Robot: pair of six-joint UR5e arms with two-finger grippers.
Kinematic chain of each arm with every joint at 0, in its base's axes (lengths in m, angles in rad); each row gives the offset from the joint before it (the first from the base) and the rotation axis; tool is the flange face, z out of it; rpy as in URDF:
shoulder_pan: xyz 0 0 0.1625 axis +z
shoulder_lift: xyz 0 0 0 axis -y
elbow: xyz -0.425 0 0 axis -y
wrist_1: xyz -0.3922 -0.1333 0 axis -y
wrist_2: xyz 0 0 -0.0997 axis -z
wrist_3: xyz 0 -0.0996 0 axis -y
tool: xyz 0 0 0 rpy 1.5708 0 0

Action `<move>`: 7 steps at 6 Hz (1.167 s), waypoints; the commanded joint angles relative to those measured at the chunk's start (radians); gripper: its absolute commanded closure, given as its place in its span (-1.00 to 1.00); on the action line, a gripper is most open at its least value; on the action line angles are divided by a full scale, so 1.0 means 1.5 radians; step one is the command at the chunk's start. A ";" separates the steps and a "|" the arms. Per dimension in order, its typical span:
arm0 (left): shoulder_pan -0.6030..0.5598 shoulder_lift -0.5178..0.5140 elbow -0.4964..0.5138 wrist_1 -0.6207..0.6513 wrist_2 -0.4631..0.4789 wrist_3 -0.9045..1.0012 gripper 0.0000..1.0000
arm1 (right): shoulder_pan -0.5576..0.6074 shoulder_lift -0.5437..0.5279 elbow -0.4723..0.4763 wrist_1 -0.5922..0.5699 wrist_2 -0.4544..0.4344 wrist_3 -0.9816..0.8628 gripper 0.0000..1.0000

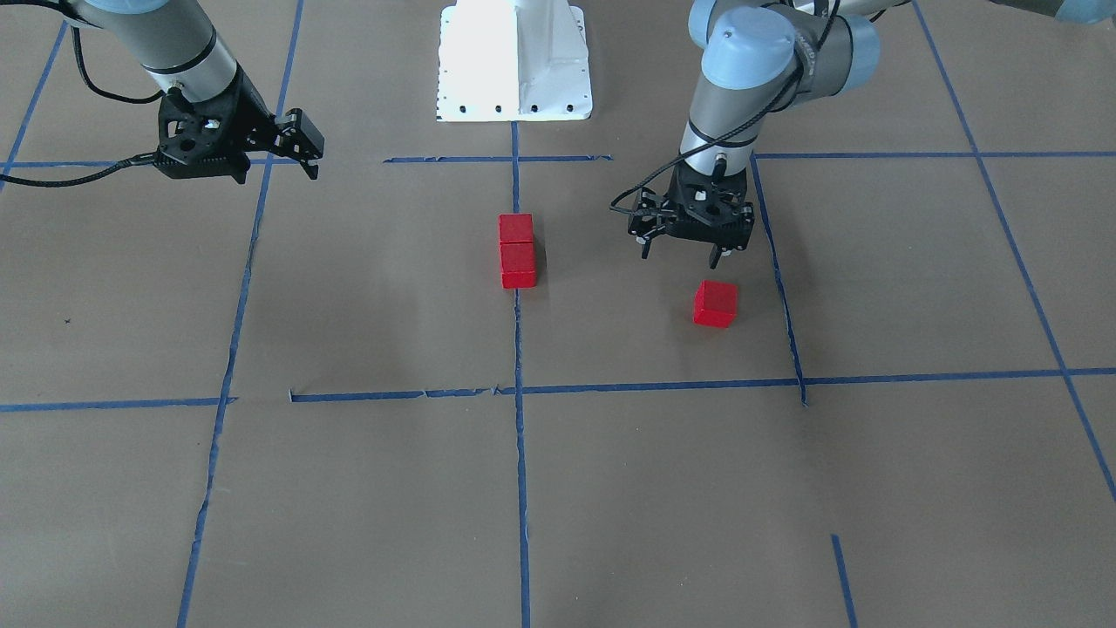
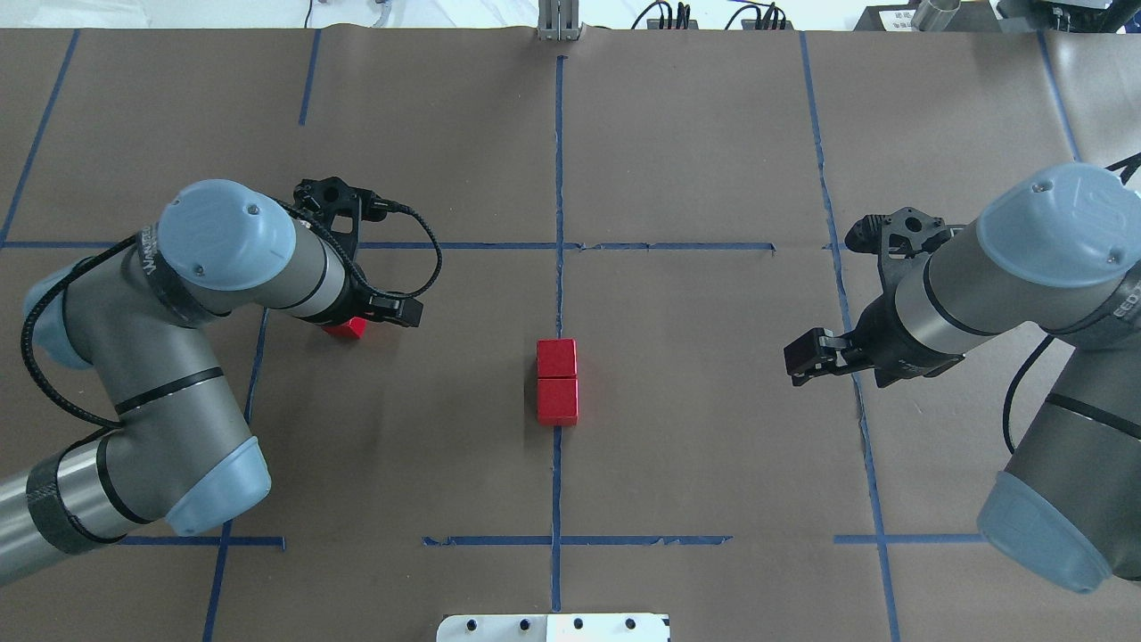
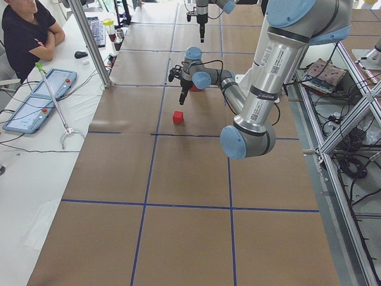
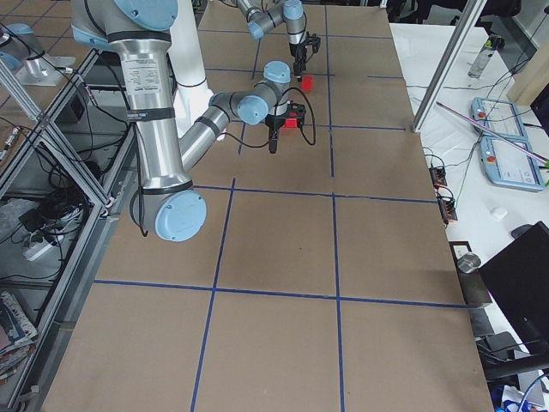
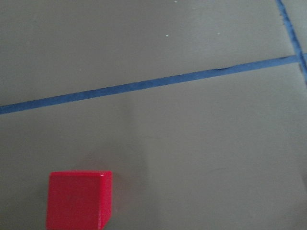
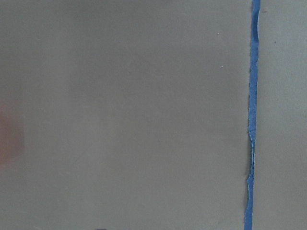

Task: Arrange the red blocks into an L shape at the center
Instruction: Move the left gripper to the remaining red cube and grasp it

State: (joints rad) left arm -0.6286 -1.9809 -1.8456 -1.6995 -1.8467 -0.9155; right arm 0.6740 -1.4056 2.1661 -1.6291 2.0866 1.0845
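At the centre [image 2: 499,374] of the brown paper table, two red blocks sit touching face to face. They form a short straight row running near to far from the robot, along a blue tape line [image 2: 559,178]. These are the near block [image 2: 558,401] and the far block [image 2: 556,358]. The third block [image 1: 715,303] lies alone on the robot's left, flat on the paper. It is well apart from the pair and slightly farther from the robot, so the three do not yet make an L. The left gripper [image 1: 681,255] hangs over the paper close to the third block, on the robot's side of it, without touching it. Its fingers are spread apart and hold nothing. From overhead, the left arm's wrist covers part of this block. The left wrist camera shows the block at the lower left of its view, with a tape line crossing the paper beyond it. The right gripper [image 1: 312,155] is far off on the robot's right, raised above the paper and pointing almost straight down. Its fingers look parted, with nothing between them. The right wrist camera shows only bare paper and one tape line.
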 commanded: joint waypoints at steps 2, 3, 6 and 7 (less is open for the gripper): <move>-0.042 0.010 0.054 -0.014 -0.041 0.057 -0.94 | 0.001 0.001 0.006 0.000 0.001 0.004 -1.00; -0.043 0.009 0.079 -0.040 -0.057 0.045 -0.94 | -0.001 0.001 0.006 0.000 0.001 0.004 -1.00; -0.040 -0.006 0.138 -0.100 -0.063 -0.030 -0.94 | 0.000 0.003 0.006 0.000 0.001 0.004 -1.00; -0.039 -0.007 0.146 -0.105 -0.063 -0.029 -0.94 | 0.000 0.003 0.006 0.000 0.001 0.004 -1.00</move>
State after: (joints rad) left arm -0.6882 -1.9896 -1.6432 -1.8415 -1.9401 -0.9563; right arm 0.6734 -1.4010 2.1752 -1.6291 2.0877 1.0907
